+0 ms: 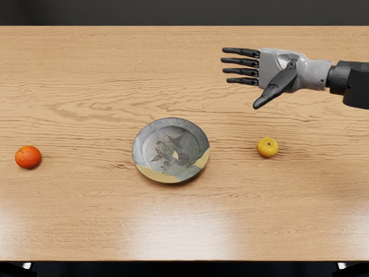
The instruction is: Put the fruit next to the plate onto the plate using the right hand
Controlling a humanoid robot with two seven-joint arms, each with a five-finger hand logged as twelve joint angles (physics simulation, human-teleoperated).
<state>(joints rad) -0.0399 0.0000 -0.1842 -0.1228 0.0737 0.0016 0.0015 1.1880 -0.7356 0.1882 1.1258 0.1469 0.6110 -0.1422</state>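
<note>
Over the far right part of the wooden table (86,69), the right hand (270,69) hovers with fingers stretched flat and thumb angled down, holding and touching nothing. A yellow fruit (267,147) lies right of the grey plate (197,136) at mid-table, not touching it. An orange (27,157) sits by the left edge. Beyond the far edge is darkness.

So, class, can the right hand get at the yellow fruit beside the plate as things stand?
Probably yes: the open right hand is close to the yellow fruit, and nothing stands between them.
</note>
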